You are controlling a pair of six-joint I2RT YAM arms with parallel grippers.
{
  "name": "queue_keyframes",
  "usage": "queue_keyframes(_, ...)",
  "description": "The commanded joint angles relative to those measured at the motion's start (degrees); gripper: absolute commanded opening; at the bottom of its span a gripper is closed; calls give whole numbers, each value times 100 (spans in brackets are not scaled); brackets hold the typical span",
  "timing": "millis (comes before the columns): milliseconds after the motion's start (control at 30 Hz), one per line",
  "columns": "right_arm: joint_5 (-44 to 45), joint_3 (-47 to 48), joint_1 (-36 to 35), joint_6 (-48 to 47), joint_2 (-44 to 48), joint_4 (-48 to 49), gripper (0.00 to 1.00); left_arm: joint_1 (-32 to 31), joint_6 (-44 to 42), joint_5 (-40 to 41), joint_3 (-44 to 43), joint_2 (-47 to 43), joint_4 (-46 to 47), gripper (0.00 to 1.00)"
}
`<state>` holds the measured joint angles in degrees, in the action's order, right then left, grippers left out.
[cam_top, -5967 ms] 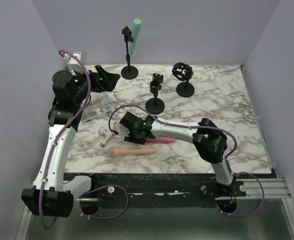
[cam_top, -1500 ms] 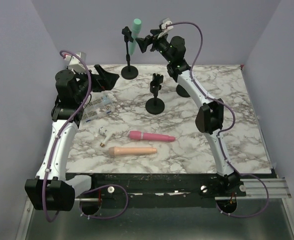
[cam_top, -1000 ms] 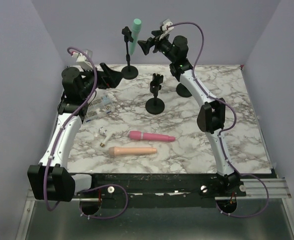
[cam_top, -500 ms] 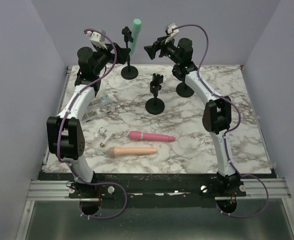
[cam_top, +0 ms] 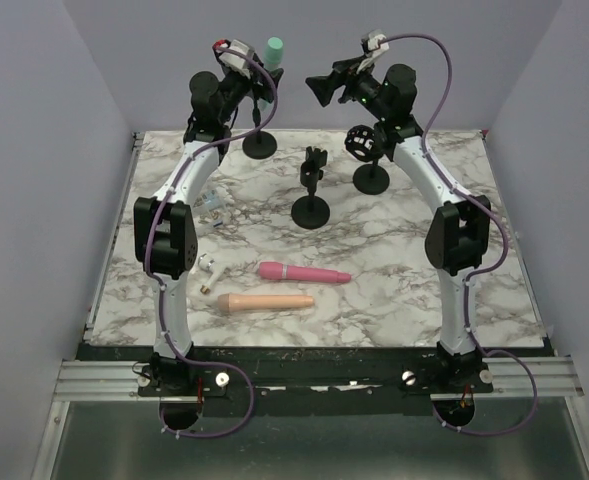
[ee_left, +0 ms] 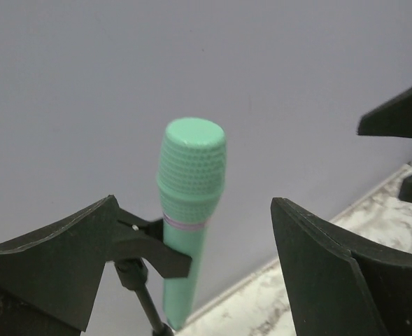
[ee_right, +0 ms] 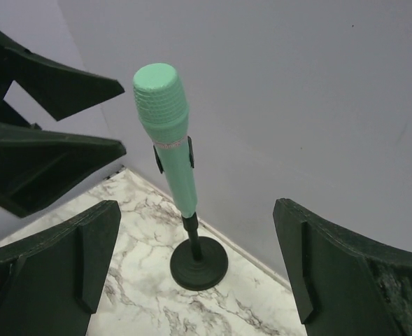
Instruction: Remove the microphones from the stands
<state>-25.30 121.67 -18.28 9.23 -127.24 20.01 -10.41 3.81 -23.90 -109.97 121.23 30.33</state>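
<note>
The green microphone [cam_top: 273, 47] stands upright in the clip of a tall black stand [cam_top: 260, 145] at the back edge of the table. My left gripper [cam_top: 253, 88] is raised beside it on the left, open. In the left wrist view the microphone [ee_left: 192, 183] shows between the two spread fingers, and the stand's clip [ee_left: 152, 246] pokes out by the left finger; nothing is gripped. My right gripper [cam_top: 320, 88] hangs open to the right of the microphone, facing it. From the right wrist, the microphone [ee_right: 165, 126] and the stand's base [ee_right: 199, 263] are some way off.
A pink microphone [cam_top: 304, 272] and a beige one [cam_top: 267, 301] lie near the front. An empty clip stand [cam_top: 312, 190] and a stand with a round cage mount [cam_top: 366, 150] rise mid-table. A clear packet [cam_top: 209, 205] lies at left. The back wall is close behind.
My left arm has swung up and back from the table's left side until its fingers flank the green microphone. The right gripper has risen far up and back from low over the table.
</note>
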Motion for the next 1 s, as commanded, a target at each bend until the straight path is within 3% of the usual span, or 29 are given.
queue_keyframes(0,-475,29,194,410,172,-239,100,-66,-785,620,-792,449,95,92)
queue_keyframes(400,-562,171,316,359,344,-1068,100,-173,-473,143,-2140,1532,67,87)
queue_keyframes(533,-731,144,314,407,544,-1180,100,-249,-439,323,-2547,1855,91,77)
queue_keyframes(667,-723,-11,318,429,776,-1287,100,-329,-527,438,-3010,2167,74,59)
queue_keyframes(900,-593,-311,317,292,1099,-1433,100,-385,-680,683,-3070,2139,-19,32)
queue_keyframes(967,-528,-386,317,259,1174,-1482,100,-389,-697,677,-3036,2039,-151,30)
